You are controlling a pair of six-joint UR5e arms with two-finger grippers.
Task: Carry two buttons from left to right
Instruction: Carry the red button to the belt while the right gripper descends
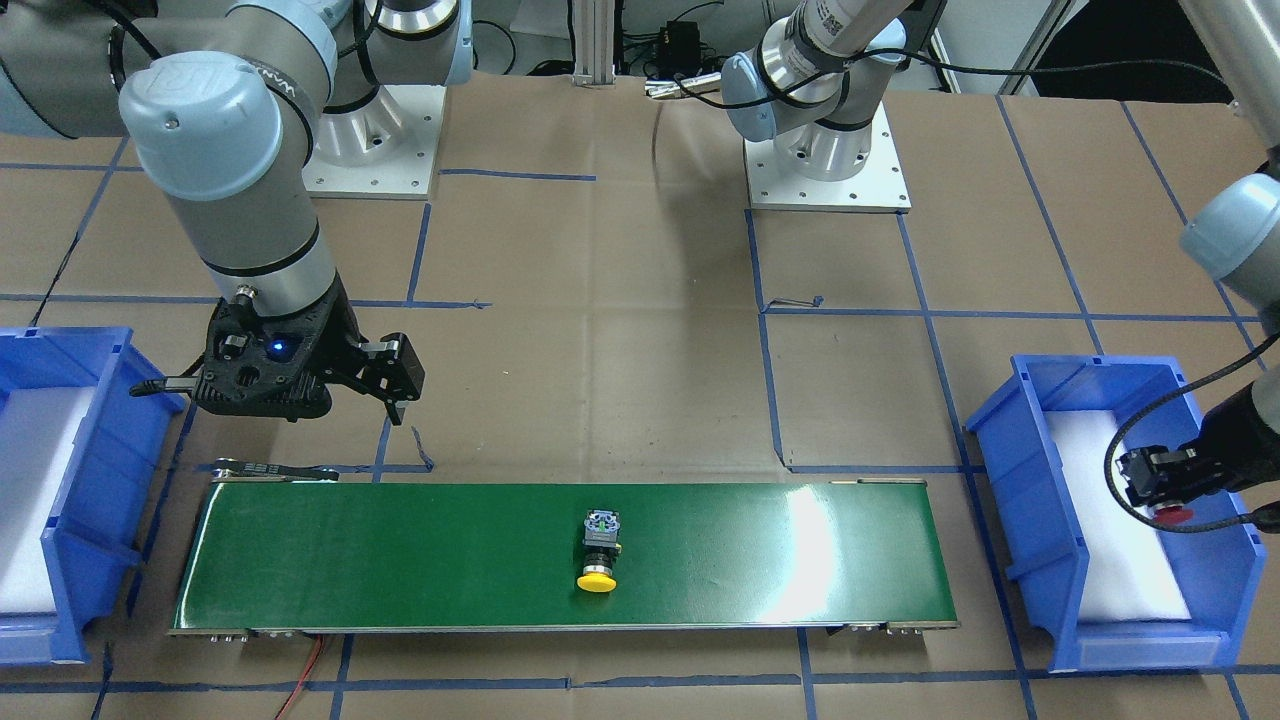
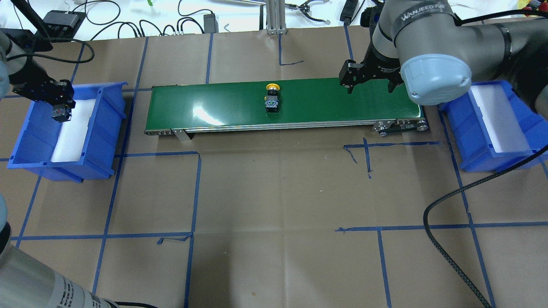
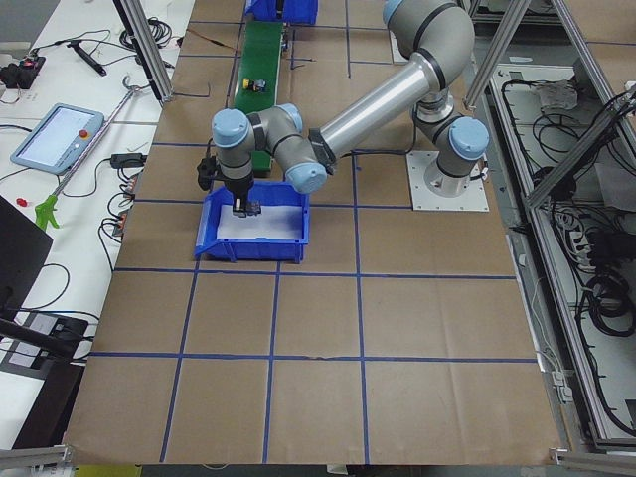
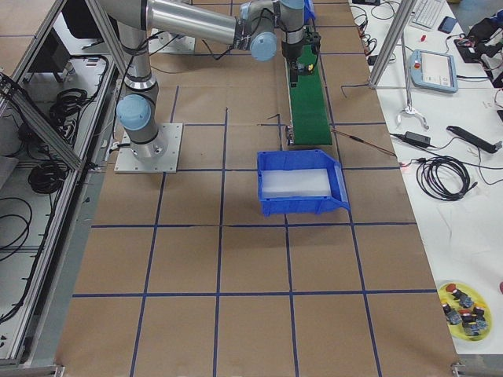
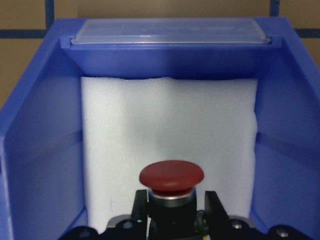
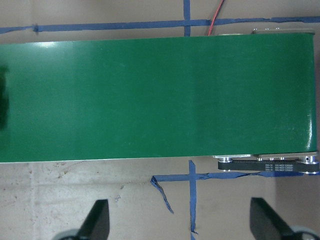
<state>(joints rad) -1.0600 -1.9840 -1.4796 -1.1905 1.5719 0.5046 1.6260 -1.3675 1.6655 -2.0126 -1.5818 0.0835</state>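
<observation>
1. A green conveyor belt (image 2: 214, 107) spans the table between the left bin (image 2: 25, 128) and the right bin (image 2: 464, 124), both blue and lined with white foam (image 5: 170, 115); the belt is the road the two buttons must travel toward the robot's right
2. The right gripper (image 2: 370, 85) hovers over the belt's right-hand end with jaws spread wide and nothing between them; its wrist camera shows bare green belt and taped table top below; the right bin sits just beside that end
3. The left gripper (image 5: 172, 207) is clamped on the dark body of the red button (image 5: 171, 176), cap pointing out ahead of the fingers; it hangs within the left bin's walls above the foam, and whether the button has cleared the foam cannot be told; the belt's nearest end lies to the robot's right of it
4. The yellow button (image 2: 272, 97) lies on its side near mid-belt, long axis across the belt, cap toward the edge far from the robot; it sits well apart from the right gripper, off to the robot's left along the belt, yet the right arm is plainly the nearer; its jaws open along the belt's length, so they look well placed to close across the button's body once the two meet
</observation>
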